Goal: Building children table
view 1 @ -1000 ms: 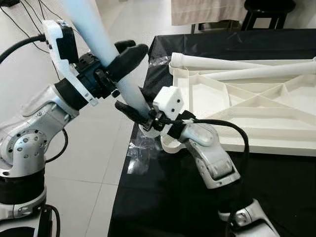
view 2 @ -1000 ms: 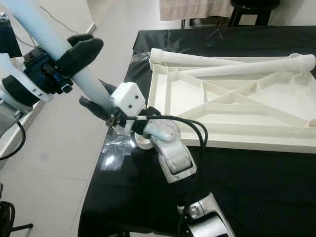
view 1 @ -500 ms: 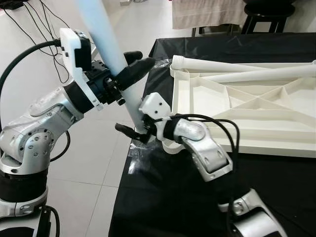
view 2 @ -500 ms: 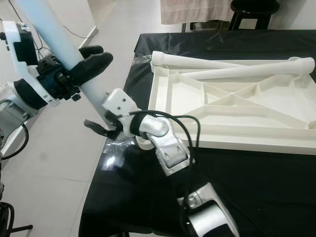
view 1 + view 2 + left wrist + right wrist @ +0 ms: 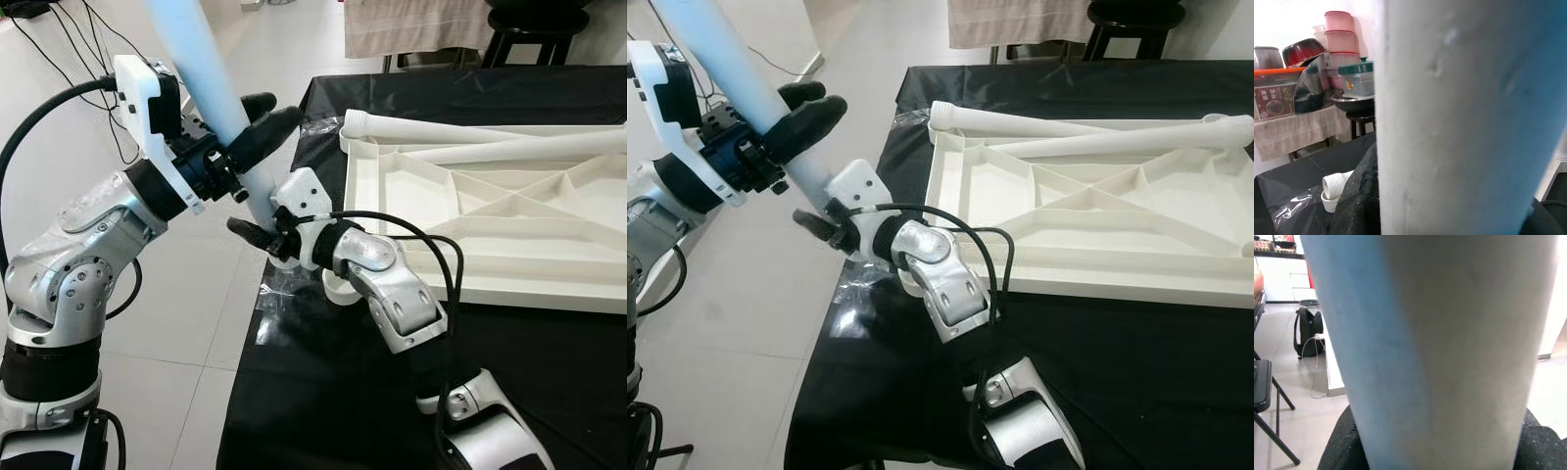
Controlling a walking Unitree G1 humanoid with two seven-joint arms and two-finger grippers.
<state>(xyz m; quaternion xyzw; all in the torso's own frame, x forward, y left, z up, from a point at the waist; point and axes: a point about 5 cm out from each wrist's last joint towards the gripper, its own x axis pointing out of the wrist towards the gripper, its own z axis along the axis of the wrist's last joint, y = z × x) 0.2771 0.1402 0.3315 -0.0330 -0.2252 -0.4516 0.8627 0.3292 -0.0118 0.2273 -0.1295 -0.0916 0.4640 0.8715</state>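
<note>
Pale blue plastic table leg, steeply tilted, lower end left of corner socket of upturned cream plastic tabletop at black-clothed table's left edge; left gripper clamped mid-shaft, right gripper pinching it just above the lower end.

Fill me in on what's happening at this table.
The robot is assembling a children's table. Both grippers hold one pale blue table leg, tilted, at the corner of the upturned white tabletop: the left gripper higher up, the right gripper near its lower end by the corner socket. Two more white legs lie across the tabletop, which rests on a black cloth.
</note>
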